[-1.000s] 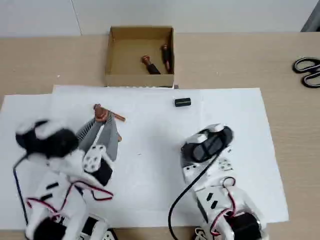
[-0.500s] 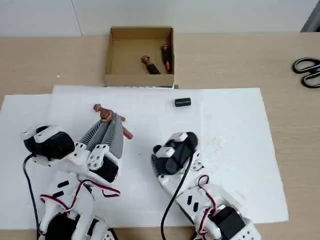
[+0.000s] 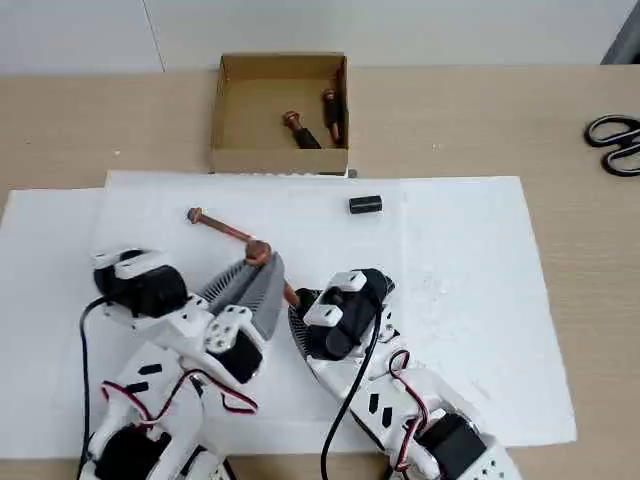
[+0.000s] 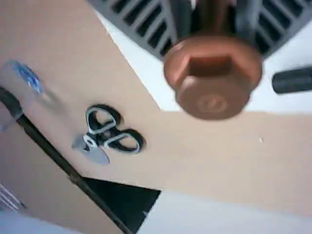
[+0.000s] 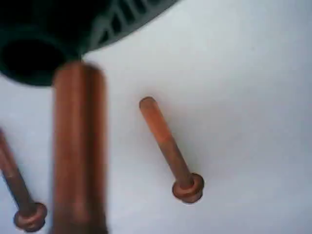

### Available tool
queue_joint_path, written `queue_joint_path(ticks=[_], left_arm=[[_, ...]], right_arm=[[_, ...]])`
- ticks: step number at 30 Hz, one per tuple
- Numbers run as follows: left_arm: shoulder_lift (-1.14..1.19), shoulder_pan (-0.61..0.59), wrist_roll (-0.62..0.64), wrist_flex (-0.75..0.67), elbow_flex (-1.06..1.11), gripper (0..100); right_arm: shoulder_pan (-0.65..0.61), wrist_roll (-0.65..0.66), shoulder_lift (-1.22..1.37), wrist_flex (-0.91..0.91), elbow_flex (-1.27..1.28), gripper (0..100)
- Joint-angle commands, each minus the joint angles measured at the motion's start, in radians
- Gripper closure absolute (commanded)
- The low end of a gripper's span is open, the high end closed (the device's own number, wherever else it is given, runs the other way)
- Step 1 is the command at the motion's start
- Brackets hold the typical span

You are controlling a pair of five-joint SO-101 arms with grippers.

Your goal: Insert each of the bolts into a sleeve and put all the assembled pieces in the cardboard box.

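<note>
Copper bolt (image 3: 258, 250) pinched across its shank by the left pincer (image 3: 266, 264), the hex head just past the ribbed grey fingers (image 4: 141, 19) and the tip just beside the right pincer (image 3: 298, 322); whether the right pincer is spread or pressed together cannot be told. Both arms stand over a white paper sheet (image 3: 470, 300) laid on the wooden desk (image 3: 100, 110). Farther out, a second bolt (image 3: 220, 228) lies loose on the sheet, well apart from a black sleeve (image 3: 365, 205) near the sheet's far edge. Beyond the sheet, the cardboard box (image 3: 280, 160) holds two assembled pieces (image 3: 300, 132) side by side; scissors (image 3: 615, 145) lie at the desk's far right edge
</note>
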Motion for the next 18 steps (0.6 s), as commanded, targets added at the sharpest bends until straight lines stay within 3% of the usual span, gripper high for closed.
queue_joint_path(ticks=[1,18], left_arm=[[-0.009,0.008,0.003,0.002,-0.005,99],[-0.009,0.002,0.000,0.002,0.010,99]], right_arm=[[-0.008,0.012,-0.010,-0.031,-0.011,99.5],[-0.085,0.009,-0.010,-0.025,-0.020,99.5]])
